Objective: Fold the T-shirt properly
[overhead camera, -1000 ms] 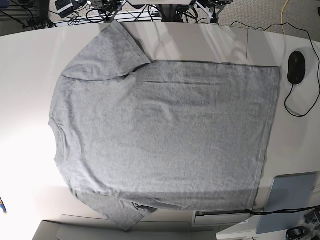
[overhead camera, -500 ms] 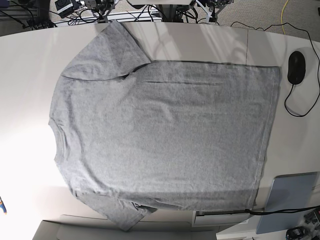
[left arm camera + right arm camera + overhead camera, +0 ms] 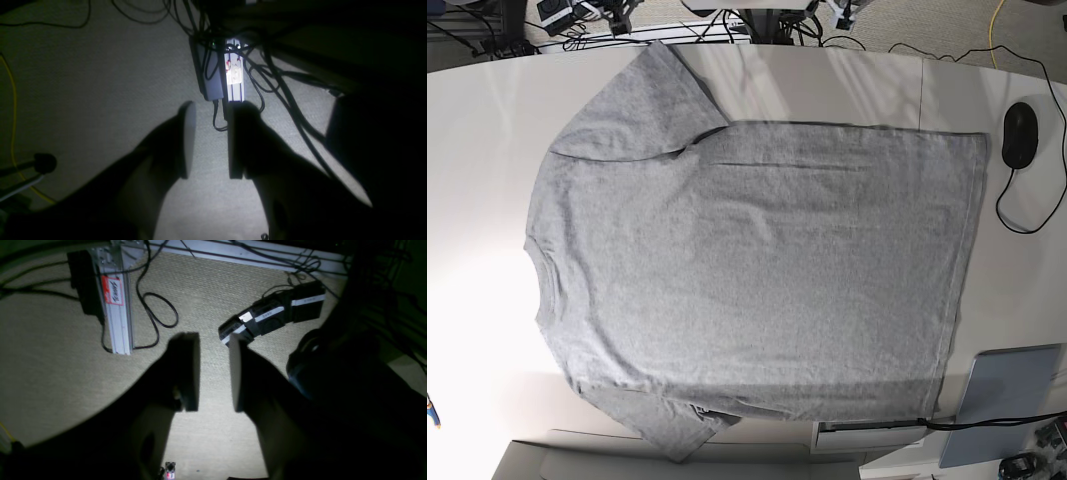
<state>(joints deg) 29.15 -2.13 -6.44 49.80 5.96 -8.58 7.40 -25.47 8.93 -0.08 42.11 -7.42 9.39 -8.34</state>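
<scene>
The heather-grey T-shirt point(image 3: 757, 270) lies spread flat on the white table point(image 3: 477, 150), plain side up. Its collar point(image 3: 535, 270) points left and its hem point(image 3: 972, 250) right. One sleeve point(image 3: 642, 100) reaches the far edge; the other point(image 3: 667, 430) hangs over the near edge. Neither gripper shows over the table in the base view. In the left wrist view my left gripper point(image 3: 213, 110) hangs above carpet, open, nothing between its fingers. My right gripper point(image 3: 213, 340) is likewise open and empty above carpet in the right wrist view.
A black mouse point(image 3: 1019, 135) with its cable lies at the table's right end. A grey-blue flat pad point(image 3: 1007, 400) sits at the near right corner. Below the grippers are an aluminium rail point(image 3: 115, 313), a black device point(image 3: 273, 316) and tangled cables point(image 3: 267, 76).
The T-shirt has not moved. Dark hardware at the table's far edge has slipped slightly further out of the base view.
</scene>
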